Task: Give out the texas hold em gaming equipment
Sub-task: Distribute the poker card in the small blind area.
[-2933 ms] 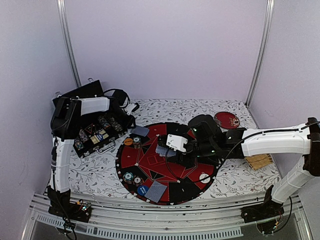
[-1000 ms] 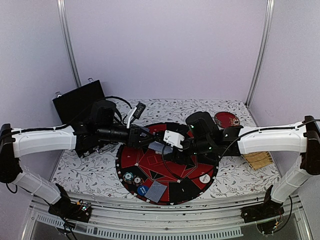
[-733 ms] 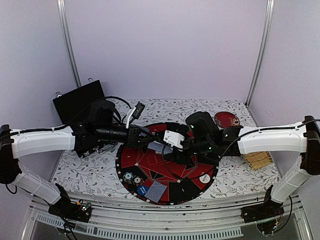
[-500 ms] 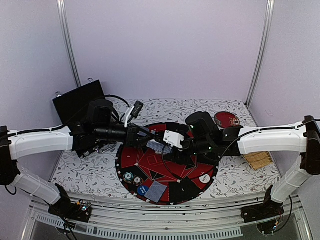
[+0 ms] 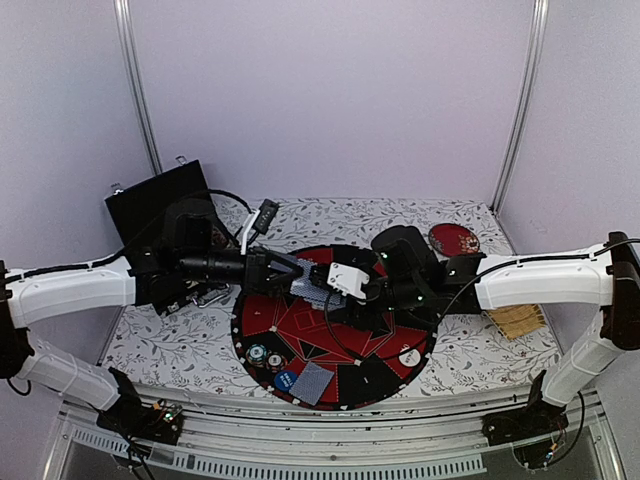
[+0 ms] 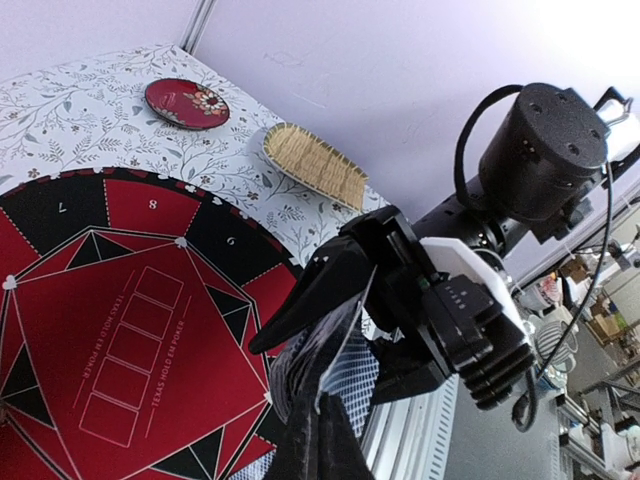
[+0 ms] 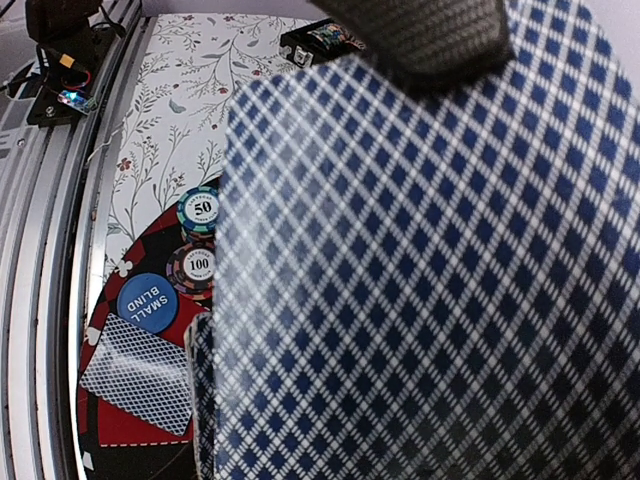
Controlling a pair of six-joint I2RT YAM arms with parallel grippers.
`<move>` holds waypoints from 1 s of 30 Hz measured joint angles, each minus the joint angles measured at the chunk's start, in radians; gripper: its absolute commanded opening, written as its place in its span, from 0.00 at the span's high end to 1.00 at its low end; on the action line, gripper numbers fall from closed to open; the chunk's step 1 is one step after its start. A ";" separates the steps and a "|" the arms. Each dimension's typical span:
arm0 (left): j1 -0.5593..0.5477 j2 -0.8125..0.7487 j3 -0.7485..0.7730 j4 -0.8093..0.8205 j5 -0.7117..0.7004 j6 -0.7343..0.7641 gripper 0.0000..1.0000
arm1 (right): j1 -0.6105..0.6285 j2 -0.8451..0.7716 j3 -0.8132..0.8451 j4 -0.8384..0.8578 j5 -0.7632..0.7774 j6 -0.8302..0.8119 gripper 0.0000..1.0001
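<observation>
Flowered cloth (image 5: 470, 365) covers the table, and the two arms meet above the round red-and-black game mat (image 5: 300, 335) that lies on it. The left gripper (image 5: 297, 274) is pinched shut on the edge of a single card (image 7: 400, 280). In the right wrist view one of its dark fingertips (image 7: 420, 35) presses on the top edge of the card's blue-checked back. Facing it, the right gripper (image 6: 372, 325) has its jaws partly apart around the deck (image 7: 203, 400), which it seems to clamp. The pinched card lies against that deck, and I cannot tell whether it has come free. Below the jaws, toward the near rim of the mat, one seat is already served with two striped chips (image 7: 197, 212), a blue button (image 7: 148, 305) and face-down dealt cards (image 7: 135, 375). A white button (image 5: 408, 356) lies under the right arm, nearer its base. Behind the left arm stands a black case (image 5: 160, 205), and a red plate (image 5: 453, 240) sits well beyond the right jaws. The step in hand looks like dealing: one card is being peeled off the held deck. Next, the left jaws would need to slide that card sideways clear of the deck without dragging a second one. They would then carry it to a seat with no cards and lay it down flat, back up, while the right jaws keep the deck steady.
</observation>
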State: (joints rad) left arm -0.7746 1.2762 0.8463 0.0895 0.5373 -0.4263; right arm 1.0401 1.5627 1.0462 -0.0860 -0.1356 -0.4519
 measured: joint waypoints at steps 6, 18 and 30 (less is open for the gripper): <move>0.000 -0.032 -0.029 0.025 -0.015 -0.051 1.00 | -0.010 0.000 -0.006 0.001 0.003 0.008 0.48; -0.027 -0.319 -0.292 0.173 -0.318 -0.439 1.00 | -0.080 0.000 -0.009 0.003 0.057 0.083 0.49; -0.486 -0.325 -0.518 0.243 -0.966 -0.885 1.00 | -0.097 0.000 -0.009 -0.053 0.169 0.224 0.50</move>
State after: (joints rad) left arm -1.2610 0.9512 0.3283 0.3328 -0.4282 -1.3113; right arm 0.9432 1.5627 1.0374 -0.1390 0.0334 -0.2279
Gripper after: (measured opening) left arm 0.006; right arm 0.510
